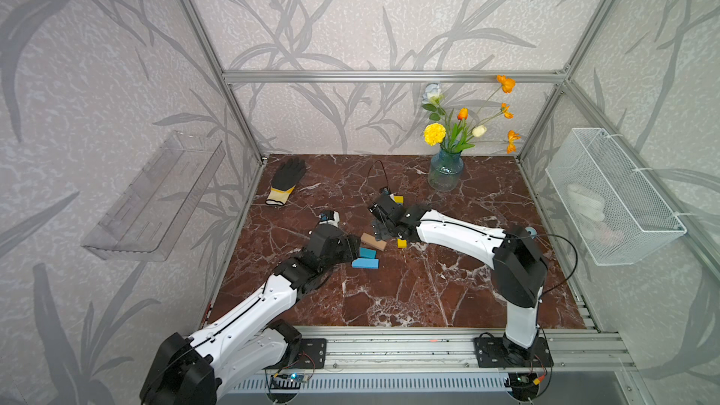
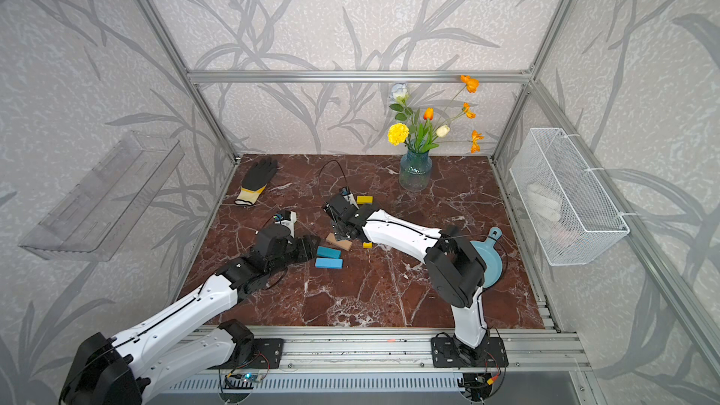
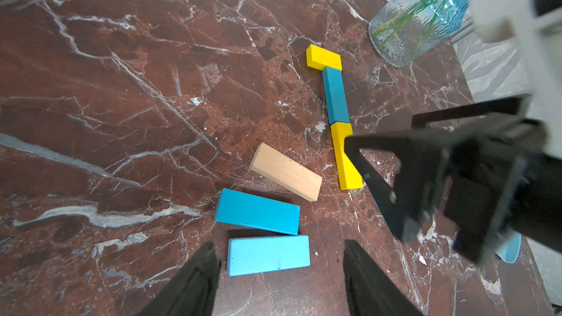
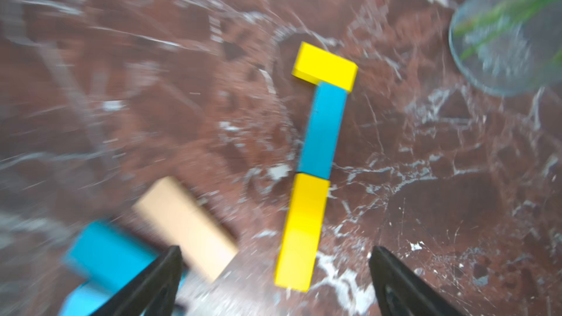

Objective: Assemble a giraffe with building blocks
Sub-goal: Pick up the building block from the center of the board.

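In the left wrist view the giraffe's upper part lies flat. A short yellow head [image 3: 324,57] sits crosswise on a teal neck block [image 3: 335,95], which butts a yellow neck block [image 3: 345,159]. Beside them lie a tan block [image 3: 286,171], a blue block [image 3: 257,211] and a light-blue block [image 3: 268,255]. My left gripper [image 3: 279,244] is open, its fingers standing either side of the light-blue block without touching it. My right gripper [image 4: 275,250] is open wide over the yellow neck block's [image 4: 301,229] near end. In a top view, the right gripper [image 1: 383,231] hides most of the neck.
A glass vase of flowers [image 1: 445,169] stands behind the blocks. A black and yellow glove [image 1: 286,181] lies at the back left. A light-blue scoop [image 2: 487,259] sits behind my right arm. A wire basket [image 1: 611,196] and a clear shelf [image 1: 156,196] hang on the side walls.
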### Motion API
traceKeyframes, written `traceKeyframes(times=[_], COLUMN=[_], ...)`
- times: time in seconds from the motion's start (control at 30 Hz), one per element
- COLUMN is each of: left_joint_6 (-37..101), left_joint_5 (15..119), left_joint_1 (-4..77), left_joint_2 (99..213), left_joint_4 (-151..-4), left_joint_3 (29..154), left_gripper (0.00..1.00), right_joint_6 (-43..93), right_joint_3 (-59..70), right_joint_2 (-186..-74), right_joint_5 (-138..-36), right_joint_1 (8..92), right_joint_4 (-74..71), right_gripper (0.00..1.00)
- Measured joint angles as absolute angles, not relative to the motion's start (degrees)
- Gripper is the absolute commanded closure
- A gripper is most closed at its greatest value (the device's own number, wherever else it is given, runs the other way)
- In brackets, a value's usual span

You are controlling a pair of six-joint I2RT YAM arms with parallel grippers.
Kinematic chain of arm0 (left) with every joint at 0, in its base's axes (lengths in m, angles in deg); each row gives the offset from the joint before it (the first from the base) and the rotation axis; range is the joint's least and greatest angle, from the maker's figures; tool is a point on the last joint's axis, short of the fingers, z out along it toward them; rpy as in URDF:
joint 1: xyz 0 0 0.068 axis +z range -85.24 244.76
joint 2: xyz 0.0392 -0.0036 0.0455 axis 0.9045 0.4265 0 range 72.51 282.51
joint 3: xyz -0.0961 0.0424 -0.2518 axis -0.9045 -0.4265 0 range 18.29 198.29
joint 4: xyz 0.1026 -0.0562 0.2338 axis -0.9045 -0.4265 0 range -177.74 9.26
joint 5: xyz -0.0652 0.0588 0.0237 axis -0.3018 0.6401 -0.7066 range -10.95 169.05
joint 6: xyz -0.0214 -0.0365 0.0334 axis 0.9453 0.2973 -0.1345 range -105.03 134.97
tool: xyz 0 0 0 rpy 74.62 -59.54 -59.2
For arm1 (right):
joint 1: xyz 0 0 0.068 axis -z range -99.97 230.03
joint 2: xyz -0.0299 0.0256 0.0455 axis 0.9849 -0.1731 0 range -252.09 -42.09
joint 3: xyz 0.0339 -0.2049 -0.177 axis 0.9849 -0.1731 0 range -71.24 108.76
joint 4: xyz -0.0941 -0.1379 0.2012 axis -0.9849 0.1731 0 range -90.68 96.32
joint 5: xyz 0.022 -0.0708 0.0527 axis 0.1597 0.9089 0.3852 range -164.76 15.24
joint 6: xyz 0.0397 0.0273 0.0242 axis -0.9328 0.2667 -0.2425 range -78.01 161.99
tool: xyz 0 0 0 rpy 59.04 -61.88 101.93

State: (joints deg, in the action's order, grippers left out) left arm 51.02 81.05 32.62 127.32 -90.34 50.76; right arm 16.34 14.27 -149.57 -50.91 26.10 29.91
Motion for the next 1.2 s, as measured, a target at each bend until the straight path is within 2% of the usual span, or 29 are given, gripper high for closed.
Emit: traceKeyframes(times=[0.07, 0.17, 0.3, 0.5, 0.97, 1.2], left_joint_6=[50.4, 50.7, 53.3, 55.7, 55.4, 54.8], left_joint_5=[82.6, 86.2, 89.7, 92.1, 92.6, 92.5], left_joint_1=[32.8, 33.8, 35.0, 35.2, 35.2, 35.2], left_joint_2=[125.6, 124.5, 121.5, 114.6, 115.4, 117.4], left_joint_4=[-91.2, -95.3, -96.4, -95.7, -96.1, -95.4], left_joint_3=[50.8, 51.9, 50.8, 47.6, 47.6, 47.6], left_gripper=[0.28, 0.27, 0.26, 0.26, 0.27, 0.27], right_joint_6=[18.7, 21.5, 25.2, 29.6, 29.6, 29.0], right_joint_3=[12.0, 6.9, 4.9, 11.1, 24.2, 25.0], right_joint_2=[-147.1, -145.6, -149.0, -157.8, -168.0, -168.3], right_joint_5=[-53.6, -58.4, -59.8, -60.9, -66.3, -67.4], right_joint_1=[23.4, 21.7, 22.5, 23.5, 28.0, 28.5], right_joint_4=[27.4, 24.1, 24.6, 25.4, 28.5, 30.9], right_gripper=[0.09, 0.2, 0.26, 0.27, 0.27, 0.33])
